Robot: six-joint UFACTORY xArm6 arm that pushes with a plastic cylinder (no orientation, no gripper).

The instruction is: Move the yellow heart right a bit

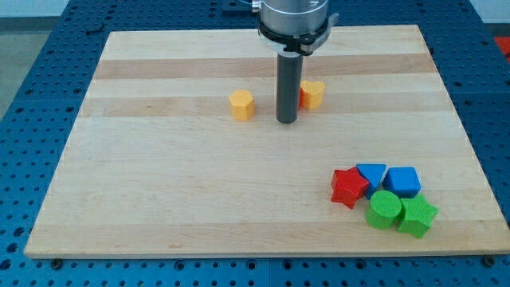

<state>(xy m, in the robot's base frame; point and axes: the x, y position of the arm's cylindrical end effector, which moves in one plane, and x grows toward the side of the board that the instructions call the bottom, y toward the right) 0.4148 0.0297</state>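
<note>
The yellow heart (313, 93) lies on the wooden board, upper middle, partly hidden on its left by my rod. My tip (287, 121) rests on the board just left of and slightly below the heart, close to it; whether it touches cannot be told. A yellow hexagon block (241, 104) lies to the tip's left, apart from it.
A cluster sits at the view's lower right: a red star (349, 187), two blue blocks (371, 174) (402, 181), a green cylinder (384, 209) and a green block (417, 216). The board's edges (263, 255) border a blue perforated table.
</note>
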